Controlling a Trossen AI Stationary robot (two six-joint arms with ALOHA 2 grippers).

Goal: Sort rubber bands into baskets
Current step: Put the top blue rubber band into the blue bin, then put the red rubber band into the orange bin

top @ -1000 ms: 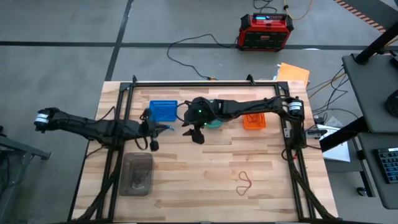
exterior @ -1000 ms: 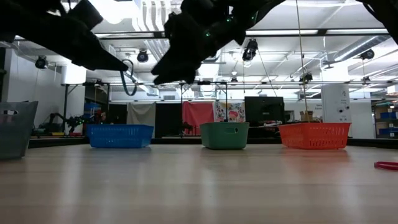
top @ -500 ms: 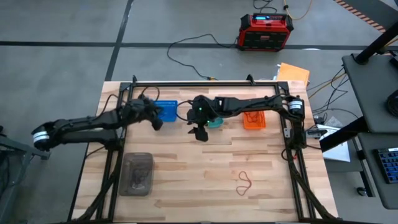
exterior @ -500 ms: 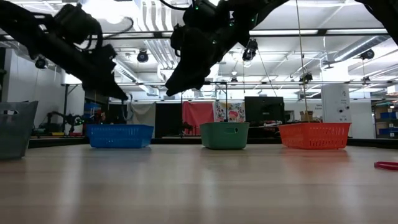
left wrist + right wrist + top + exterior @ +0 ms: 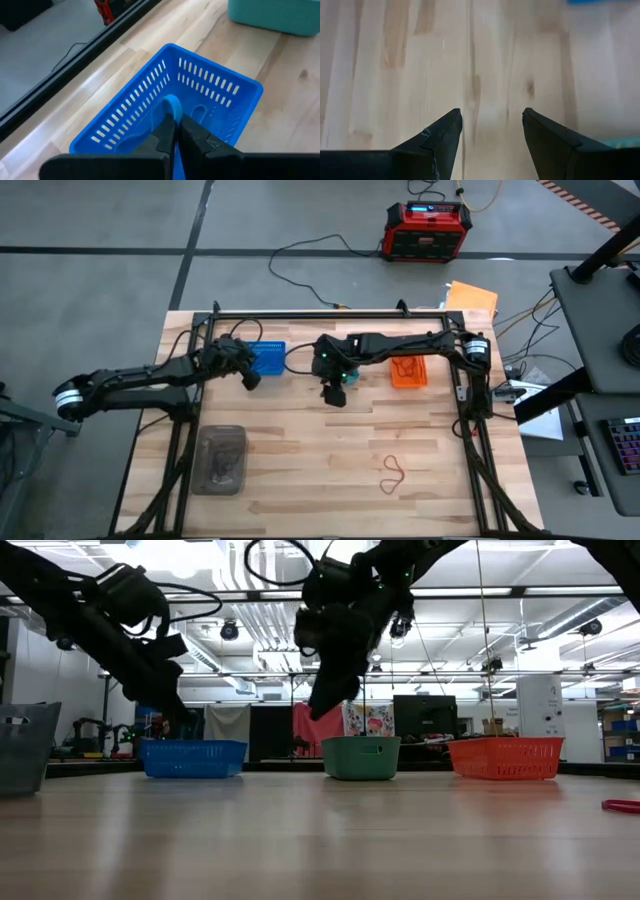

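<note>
Robotics lab or industrial workshop. Bare grey concrete floor (image 5: 100, 280) around a butcher-block table (image 5: 330, 450) in a black metal frame. Red portable power unit (image 5: 428, 230) on the floor, cables trailing. Far side: exposed ceiling ducts (image 5: 250, 570), strip lights, monitors (image 5: 424, 715), shelving, other benches.

High cam straight down over wooden counter (image 5: 330, 450); low cam level at its surface; both share blue perforated plastic basket (image 5: 266, 357); left wrist close above it.
</note>
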